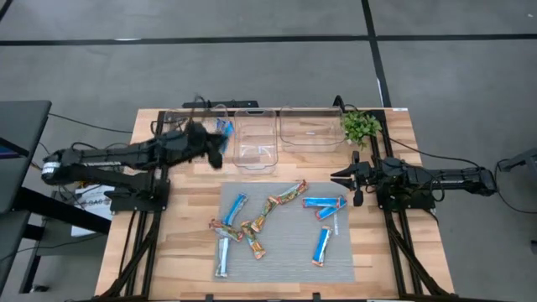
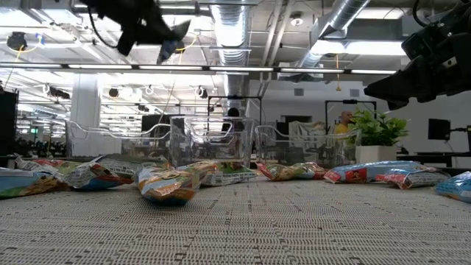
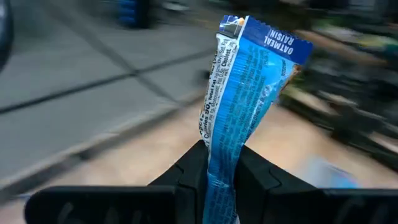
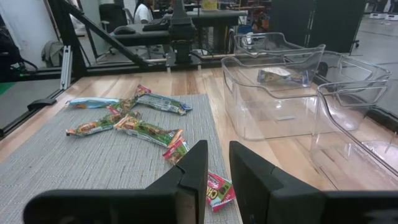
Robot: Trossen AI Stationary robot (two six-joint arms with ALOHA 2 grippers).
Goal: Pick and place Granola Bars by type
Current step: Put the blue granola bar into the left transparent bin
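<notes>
My left gripper (image 1: pixel 220 143) is raised near the table's far edge, between the left clear bin (image 1: pixel 186 122) and the middle bin (image 1: pixel 256 144). It is shut on a blue-and-white granola bar (image 3: pixel 249 99). The low view shows it high up. My right gripper (image 1: pixel 341 178) hovers open and empty at the right edge of the grey mat (image 1: pixel 285 264). Several other bars lie flat on the mat: blue ones (image 1: pixel 321 245) and multicoloured ones (image 1: pixel 285 195). My left gripper pinches the blue-and-white bar between its two fingers (image 3: pixel 193 171), on the wrapper's lower stretch (image 3: pixel 221 165). The printed end (image 3: pixel 267 37) sticks out past the fingertips. The bar is lifted clear of table and bins.
Three clear bins stand in a row along the far edge; one (image 4: pixel 273 93) holds a wrapped bar (image 4: pixel 280 76). A small potted plant (image 1: pixel 361 126) sits at the far right corner. Bare wood (image 1: pixel 377 252) flanks the mat.
</notes>
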